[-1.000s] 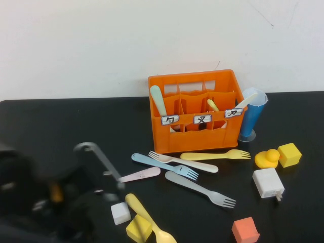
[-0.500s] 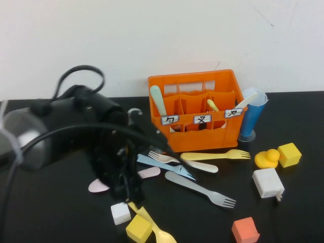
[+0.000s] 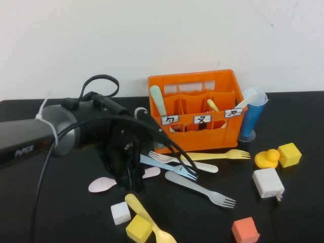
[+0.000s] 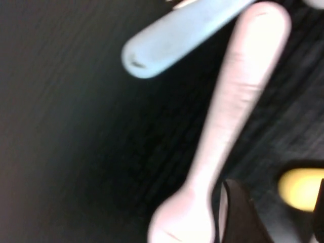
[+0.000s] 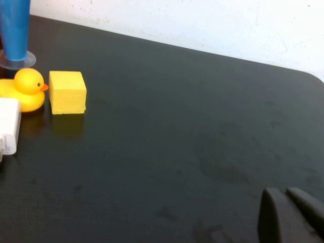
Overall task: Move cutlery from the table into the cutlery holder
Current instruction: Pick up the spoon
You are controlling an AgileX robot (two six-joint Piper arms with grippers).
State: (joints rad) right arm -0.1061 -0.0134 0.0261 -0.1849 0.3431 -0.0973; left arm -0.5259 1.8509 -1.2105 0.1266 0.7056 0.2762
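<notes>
The pale pink spoon [image 3: 104,184] lies flat on the black table [image 3: 50,212], left of the other cutlery. My left gripper [image 3: 132,183] hangs low over the spoon's middle. In the left wrist view the pink spoon [image 4: 230,116] runs beside one dark finger [image 4: 238,212]. The left gripper [image 4: 276,217] is open and holds nothing; part of a yellow spoon [image 4: 301,188] shows between its fingers. A blue fork [image 3: 169,166], cream fork [image 3: 200,165], yellow fork [image 3: 215,155] and grey fork [image 3: 200,189] lie before the orange cutlery holder [image 3: 195,139]. My right gripper [image 5: 286,205] rests shut, far right.
A blue cup [image 3: 250,119] stands right of the holder. A yellow duck [image 3: 267,158], yellow cube [image 3: 289,154], white charger [image 3: 267,183] and orange cube [image 3: 245,230] sit at the right. A white cube [image 3: 120,212], yellow cube [image 3: 138,229] and yellow spoon [image 3: 152,225] lie near the front.
My left arm has swung in from the lower left to above the pink spoon, and its jaws have opened. The cutlery has stayed where it was.
</notes>
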